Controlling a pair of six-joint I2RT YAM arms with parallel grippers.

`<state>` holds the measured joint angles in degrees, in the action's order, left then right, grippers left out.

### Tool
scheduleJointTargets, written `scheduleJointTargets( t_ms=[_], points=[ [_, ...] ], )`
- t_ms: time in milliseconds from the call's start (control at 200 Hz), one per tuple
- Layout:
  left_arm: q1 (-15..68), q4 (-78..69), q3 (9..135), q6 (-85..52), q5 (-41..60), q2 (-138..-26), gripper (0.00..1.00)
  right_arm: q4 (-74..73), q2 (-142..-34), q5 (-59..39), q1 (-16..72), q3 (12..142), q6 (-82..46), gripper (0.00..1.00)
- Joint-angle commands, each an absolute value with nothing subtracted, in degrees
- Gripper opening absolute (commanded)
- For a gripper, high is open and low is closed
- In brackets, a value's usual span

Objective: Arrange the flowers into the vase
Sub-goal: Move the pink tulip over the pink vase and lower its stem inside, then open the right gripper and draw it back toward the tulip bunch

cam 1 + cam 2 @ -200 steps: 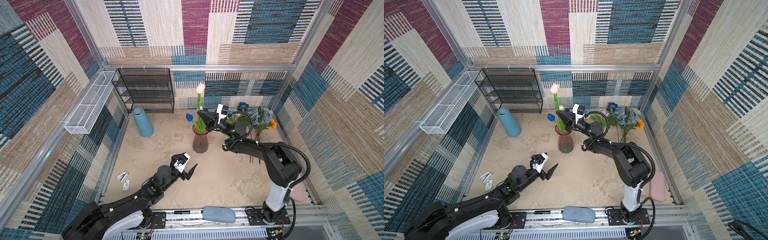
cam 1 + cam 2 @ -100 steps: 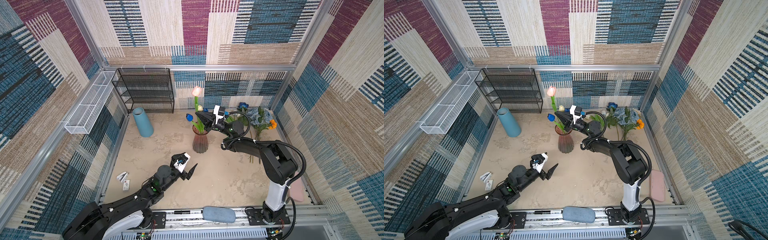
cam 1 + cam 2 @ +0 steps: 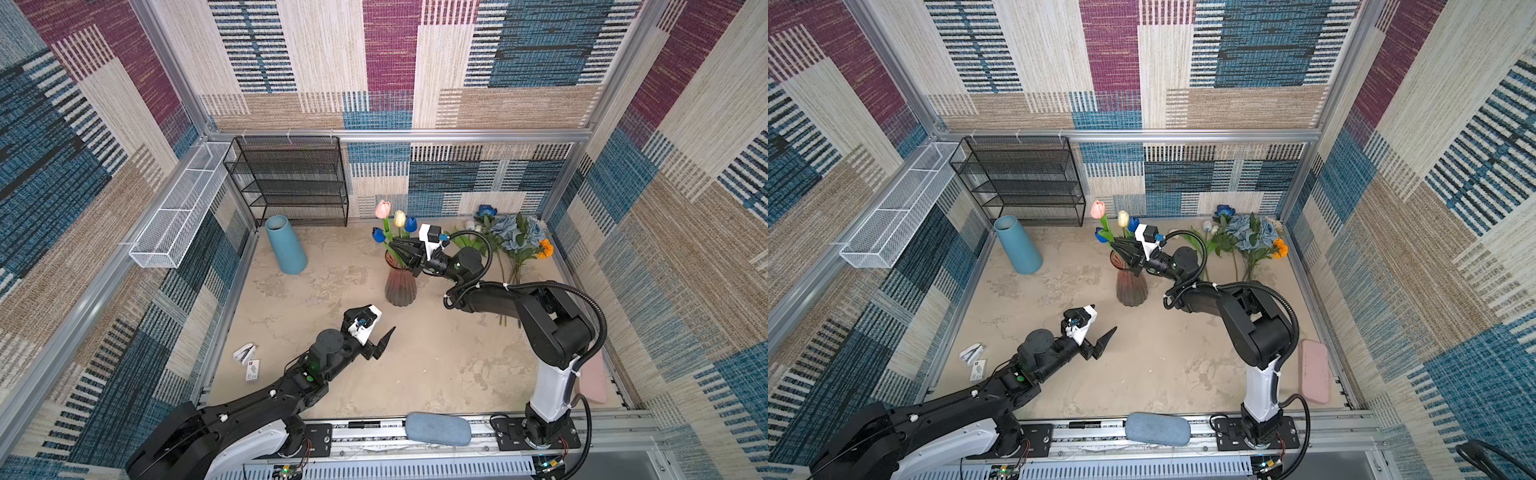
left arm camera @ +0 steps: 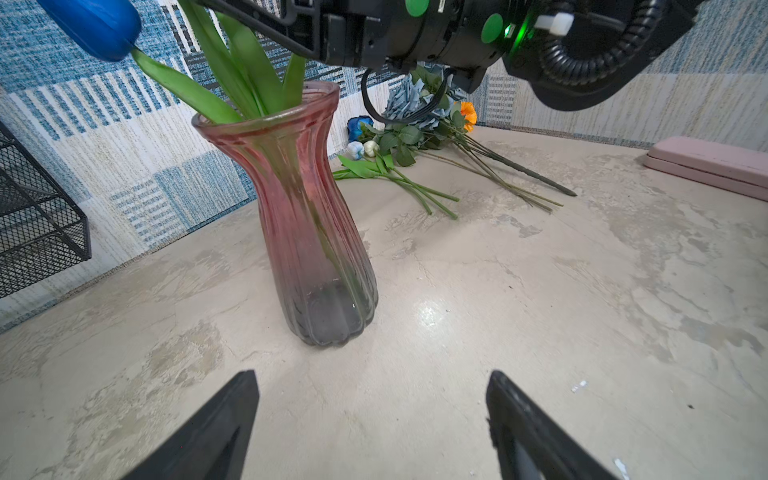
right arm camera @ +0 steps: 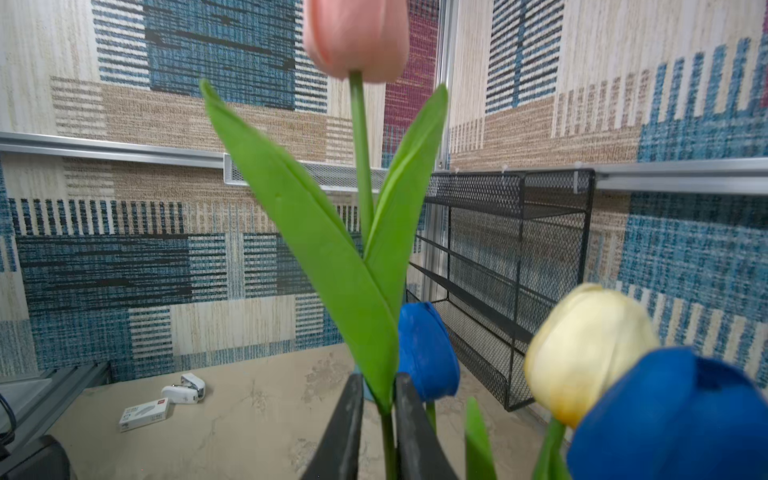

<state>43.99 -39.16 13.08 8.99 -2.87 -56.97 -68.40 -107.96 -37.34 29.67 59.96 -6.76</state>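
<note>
Lower and farther left than a second before, the pink tulip (image 3: 382,209) had sunk into the ribbed glass vase (image 3: 400,286), and the right gripper (image 3: 401,251) had followed it to the rim. Its green stem rose from the vase's mouth between two long leaves, the bloom uppermost. A cream tulip (image 3: 400,218), a blue tulip (image 3: 411,224) and a second blue tulip (image 3: 378,235) stood in the same vase, which shaded from pink at the top to grey at the foot.

In the right wrist view the right gripper's jaws stood narrowly apart astride the stem, a sliver of gap showing on one side. Near the back right corner the dusty-blue rose bunch (image 3: 517,235), orange bloom (image 3: 545,248) and deep-blue rose (image 3: 485,211) lay on the table.

The left gripper (image 3: 372,328) hovered over the bare tabletop (image 3: 436,353) in front of the vase, jaws wide apart and empty. A blue cylinder vase (image 3: 284,245) stood near the black mesh shelf (image 3: 291,183). A pink case (image 3: 1314,372) lay by the right wall, and a stapler (image 3: 244,353) lay by the left edge.
</note>
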Motion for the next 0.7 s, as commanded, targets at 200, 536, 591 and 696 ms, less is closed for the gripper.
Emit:
scheduleJointTargets(
  t_ms=[200, 536, 591, 696],
  points=[
    [44.0, -40.2, 13.6, 11.7, -3.5, -57.5, 0.89, -57.1, -100.8, -30.6, 29.8, 54.6, -0.3, 0.35],
    [43.9, -40.4, 13.7, 11.6, -3.4, -57.7, 0.89, -46.9, -85.8, -10.2, 28.9, 52.0, 0.5, 0.53],
    [43.9, -40.4, 13.8, 11.6, -3.3, -57.8, 0.89, -44.7, -84.6, -7.2, 27.3, 52.5, -1.6, 0.56],
    [43.9, -40.3, 13.7, 11.3, -3.2, -57.6, 0.89, -38.4, -85.2, -6.3, 21.5, 54.5, -8.2, 0.61]
  ],
)
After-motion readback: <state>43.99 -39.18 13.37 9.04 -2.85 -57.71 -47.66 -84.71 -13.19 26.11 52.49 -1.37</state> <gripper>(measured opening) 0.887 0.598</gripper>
